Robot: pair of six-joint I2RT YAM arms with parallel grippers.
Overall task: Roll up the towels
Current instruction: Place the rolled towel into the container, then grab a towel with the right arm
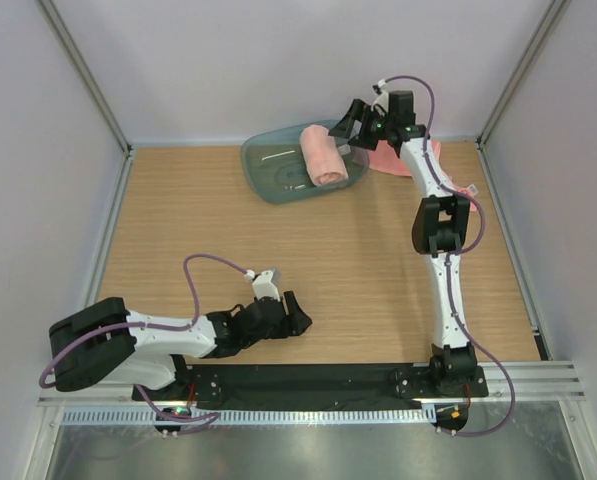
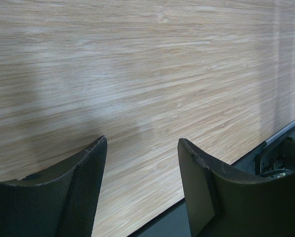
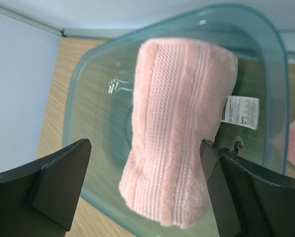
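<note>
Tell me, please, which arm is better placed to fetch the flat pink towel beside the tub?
Right. The right tool hovers open over the rolled towel in the tub, and the flat towel lies right beside that arm. The left tool sits open by the near edge, far from it.

White-linked arms [image 1: 446, 290] carry black joints and purple cables [image 1: 213, 257] (thin, looping).
</note>
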